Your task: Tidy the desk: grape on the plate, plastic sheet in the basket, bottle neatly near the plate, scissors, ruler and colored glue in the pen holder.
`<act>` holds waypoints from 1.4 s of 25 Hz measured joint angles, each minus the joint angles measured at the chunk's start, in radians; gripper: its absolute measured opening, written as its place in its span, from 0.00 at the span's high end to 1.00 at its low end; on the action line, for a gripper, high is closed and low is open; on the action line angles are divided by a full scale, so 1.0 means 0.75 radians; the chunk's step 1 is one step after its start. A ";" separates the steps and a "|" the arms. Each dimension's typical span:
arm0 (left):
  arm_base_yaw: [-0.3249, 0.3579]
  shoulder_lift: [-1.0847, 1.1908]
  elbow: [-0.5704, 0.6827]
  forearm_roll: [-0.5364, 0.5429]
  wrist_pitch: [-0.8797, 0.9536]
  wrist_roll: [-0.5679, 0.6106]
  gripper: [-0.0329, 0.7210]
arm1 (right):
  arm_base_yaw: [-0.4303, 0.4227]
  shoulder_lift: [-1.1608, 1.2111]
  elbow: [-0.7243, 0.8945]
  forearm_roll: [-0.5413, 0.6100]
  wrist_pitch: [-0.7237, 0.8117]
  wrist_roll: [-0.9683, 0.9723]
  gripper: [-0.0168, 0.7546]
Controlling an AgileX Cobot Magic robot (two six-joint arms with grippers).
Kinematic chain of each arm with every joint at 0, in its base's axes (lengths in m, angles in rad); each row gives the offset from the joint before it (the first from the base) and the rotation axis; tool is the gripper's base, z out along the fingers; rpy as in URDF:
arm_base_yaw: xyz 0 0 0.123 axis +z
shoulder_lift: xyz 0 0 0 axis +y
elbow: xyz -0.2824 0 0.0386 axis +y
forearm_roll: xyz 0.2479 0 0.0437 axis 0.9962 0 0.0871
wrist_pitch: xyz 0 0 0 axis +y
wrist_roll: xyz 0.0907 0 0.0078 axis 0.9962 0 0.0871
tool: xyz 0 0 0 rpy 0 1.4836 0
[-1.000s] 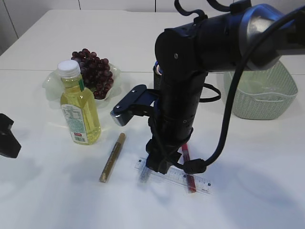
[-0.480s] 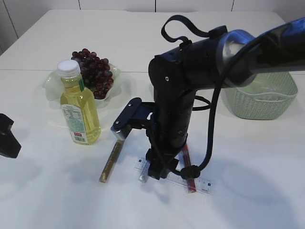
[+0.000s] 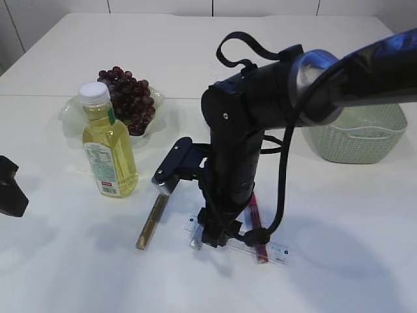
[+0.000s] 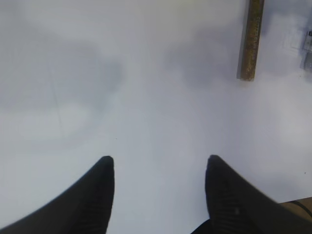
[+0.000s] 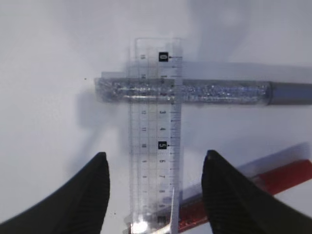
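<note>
My right gripper [image 5: 155,156] is open and hangs low over the clear ruler [image 5: 155,131], one finger on each side, not touching it. The ruler lies across a silver glitter glue stick [image 5: 195,91] and a red glue stick [image 5: 273,178]. In the exterior view the right gripper [image 3: 216,236] is down at the ruler [image 3: 277,251]. A gold glue stick [image 3: 154,215] lies to its left. My left gripper [image 4: 158,158] is open over bare table, with that gold glue stick [image 4: 250,39] ahead of it. Grapes [image 3: 127,98] sit on the plate [image 3: 70,116], the bottle [image 3: 109,147] upright before it. Scissors and pen holder are hidden.
A pale green basket [image 3: 355,140] stands at the back right, partly behind the right arm. The left gripper [image 3: 10,189] shows as a dark shape at the left edge. The right arm's bulk blocks the middle of the exterior view.
The right arm has come down and a little nearer, bringing its gripper lower over the ruler, and its jaws have widened slightly. The left gripper has not moved.
</note>
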 joint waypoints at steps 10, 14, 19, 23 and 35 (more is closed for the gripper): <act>0.000 0.000 0.000 0.000 0.000 0.000 0.38 | 0.000 0.050 0.000 0.007 -0.037 0.000 0.36; 0.000 0.000 0.000 0.000 0.000 0.000 0.38 | 0.000 0.058 0.000 0.000 -0.051 0.003 0.36; 0.000 0.000 0.000 0.000 0.000 0.001 0.38 | 0.000 0.078 0.000 0.000 -0.060 0.017 0.36; 0.000 0.000 0.000 0.000 0.000 0.003 0.38 | 0.000 0.080 0.000 -0.007 -0.061 0.022 0.36; 0.000 0.000 0.000 0.000 0.000 0.003 0.38 | -0.013 0.080 0.000 -0.010 -0.093 0.022 0.48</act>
